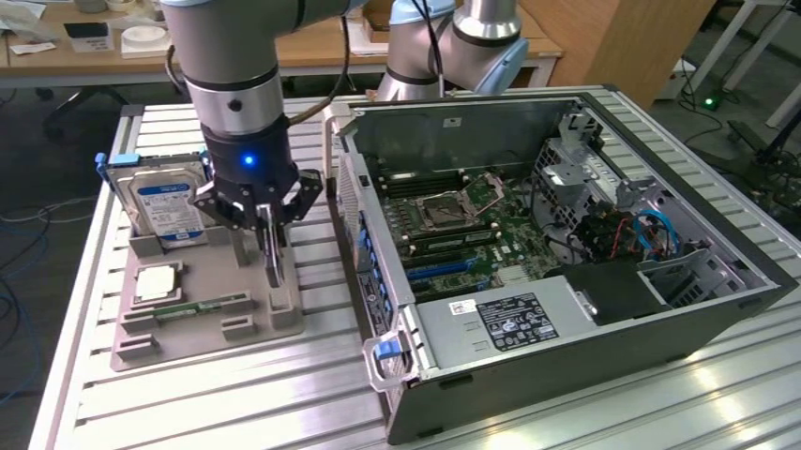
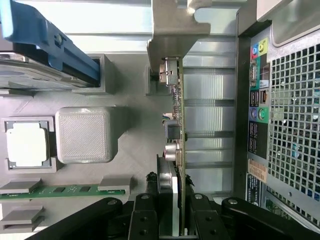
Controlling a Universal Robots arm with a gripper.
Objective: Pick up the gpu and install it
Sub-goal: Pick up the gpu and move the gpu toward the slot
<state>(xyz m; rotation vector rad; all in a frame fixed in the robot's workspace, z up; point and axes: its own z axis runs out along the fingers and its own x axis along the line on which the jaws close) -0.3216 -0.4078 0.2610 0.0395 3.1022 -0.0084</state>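
I've got the slatted table point(image 1: 188, 403) in the exterior view, and on its right side the open computer case point(image 1: 701, 309) lies with the motherboard point(image 1: 476, 225) exposed. There's no card seated in there, so the install is not yet done. On that view's left, the arm point(image 1: 232, 66) reaches straight down over the grey parts holder point(image 1: 206, 342). The hard drive point(image 1: 169, 206) stands at the holder's back. The gpu point(image 2: 179, 125) stands on edge at the side of the holder nearest the case, its metal bracket point(image 2: 172, 30) at the far end. The gripper point(image 2: 171, 205) is clamped across the card, one finger on each face. I judge the grasp made, but I can't tell if the card has cleared its slot. The memory stick point(image 1: 201, 307) lies untouched.
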